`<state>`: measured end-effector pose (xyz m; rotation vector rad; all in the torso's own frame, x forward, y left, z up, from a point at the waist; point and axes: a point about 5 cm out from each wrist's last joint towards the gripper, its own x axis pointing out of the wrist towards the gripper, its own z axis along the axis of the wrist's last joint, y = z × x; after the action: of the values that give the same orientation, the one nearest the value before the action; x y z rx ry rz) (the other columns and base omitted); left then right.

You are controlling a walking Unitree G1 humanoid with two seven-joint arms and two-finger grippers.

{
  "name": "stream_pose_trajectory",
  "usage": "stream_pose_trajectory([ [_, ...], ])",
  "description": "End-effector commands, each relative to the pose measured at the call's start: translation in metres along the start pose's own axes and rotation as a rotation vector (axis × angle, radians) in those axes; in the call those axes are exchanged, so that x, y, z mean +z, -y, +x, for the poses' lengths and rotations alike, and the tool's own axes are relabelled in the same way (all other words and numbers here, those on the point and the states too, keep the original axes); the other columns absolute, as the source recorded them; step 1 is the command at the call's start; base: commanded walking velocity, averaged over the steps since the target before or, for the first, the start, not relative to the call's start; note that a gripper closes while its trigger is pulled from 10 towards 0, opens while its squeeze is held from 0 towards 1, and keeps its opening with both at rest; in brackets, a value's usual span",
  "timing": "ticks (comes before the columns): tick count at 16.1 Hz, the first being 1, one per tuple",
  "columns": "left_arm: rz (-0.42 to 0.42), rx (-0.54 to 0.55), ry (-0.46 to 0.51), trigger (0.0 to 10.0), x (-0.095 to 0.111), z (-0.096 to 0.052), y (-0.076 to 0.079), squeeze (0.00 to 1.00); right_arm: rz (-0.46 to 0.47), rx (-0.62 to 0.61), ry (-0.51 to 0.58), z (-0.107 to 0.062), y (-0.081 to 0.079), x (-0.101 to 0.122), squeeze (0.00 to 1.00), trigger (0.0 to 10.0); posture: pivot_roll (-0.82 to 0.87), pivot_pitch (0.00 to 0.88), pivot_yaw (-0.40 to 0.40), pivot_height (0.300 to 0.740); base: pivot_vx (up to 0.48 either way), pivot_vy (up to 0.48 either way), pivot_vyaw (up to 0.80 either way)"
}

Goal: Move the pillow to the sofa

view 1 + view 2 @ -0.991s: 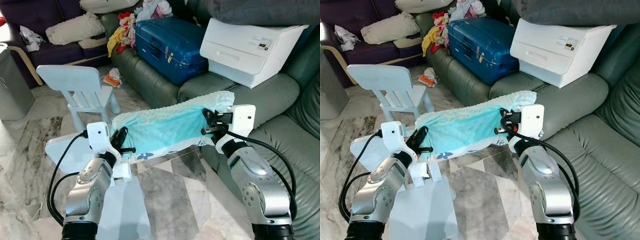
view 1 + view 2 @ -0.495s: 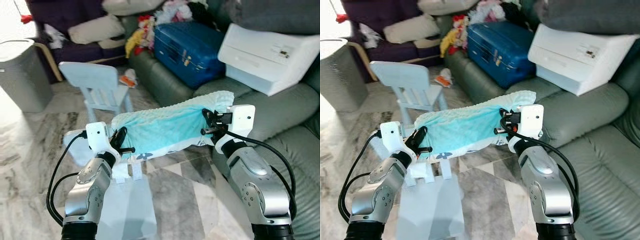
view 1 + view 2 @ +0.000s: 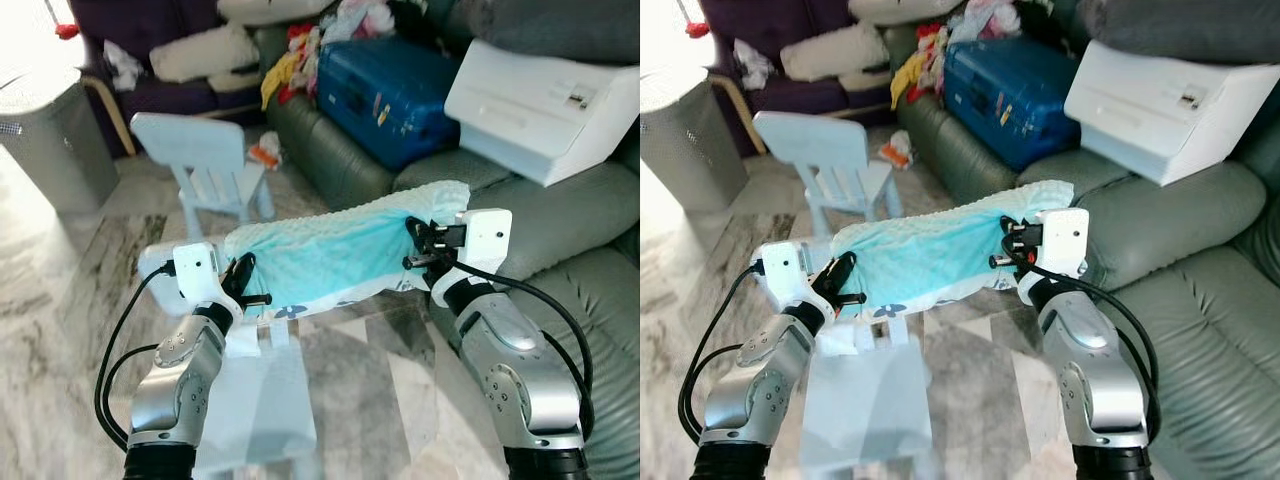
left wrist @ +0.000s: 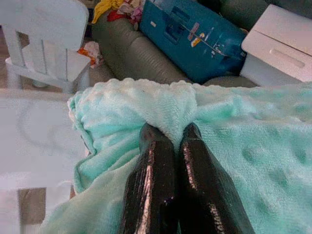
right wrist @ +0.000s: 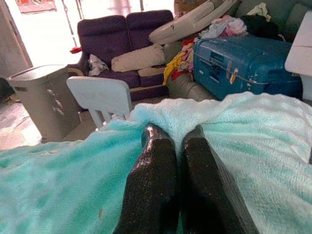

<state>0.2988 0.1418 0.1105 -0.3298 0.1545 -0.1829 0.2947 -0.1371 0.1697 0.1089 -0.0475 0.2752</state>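
Since a second ago: view shifted, the grey bin (image 3: pixel 50 140) now more in sight at far left and the white chair (image 3: pixel 205 165) drawn further right; pillow and both grippers unchanged relative to the body, so the camera has turned, not the load. Item: pillow (image 3: pixel 335 255), mint-green, fleecy, held in the air between the arms above the marble floor (image 3: pixel 60 300). Long axis: crosswise before the robot, its right end slightly higher and just short of the green sofa (image 3: pixel 545 205). Left gripper (image 4: pixel 168 144): fingers pinched tight on a fold at the left end. Right gripper (image 5: pixel 173 141): fingers likewise closed on fabric at the right end. Sofa lies ahead and to the right; the right arm is nearer to it. Seat partly taken by a blue suitcase (image 3: pixel 385 95) and a white box (image 3: pixel 540 105); free cushion lies at right, beside the right arm.
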Motion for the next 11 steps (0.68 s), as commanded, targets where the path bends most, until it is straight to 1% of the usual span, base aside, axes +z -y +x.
stream_pose_trajectory([
  [1,0.012,-0.008,0.008,10.0,0.0027,0.0003,0.0005,0.00,0.001,0.005,0.037,0.0008,-0.0025,0.0084,0.00,10.0,-0.19,0.000,0.016,0.740,-0.285,0.000,0.00],
  [6,0.016,-0.003,0.008,10.0,0.0029,0.0007,-0.0003,0.00,0.002,0.005,0.039,0.0014,-0.0028,0.0083,0.00,10.0,-0.19,0.000,0.016,0.740,-0.305,0.000,0.00],
  [11,0.020,0.005,0.008,10.0,0.0029,0.0013,-0.0018,0.00,-0.002,-0.003,0.047,0.0034,0.0004,0.0108,0.00,10.0,-0.19,0.000,0.018,0.740,0.000,0.000,0.00],
])
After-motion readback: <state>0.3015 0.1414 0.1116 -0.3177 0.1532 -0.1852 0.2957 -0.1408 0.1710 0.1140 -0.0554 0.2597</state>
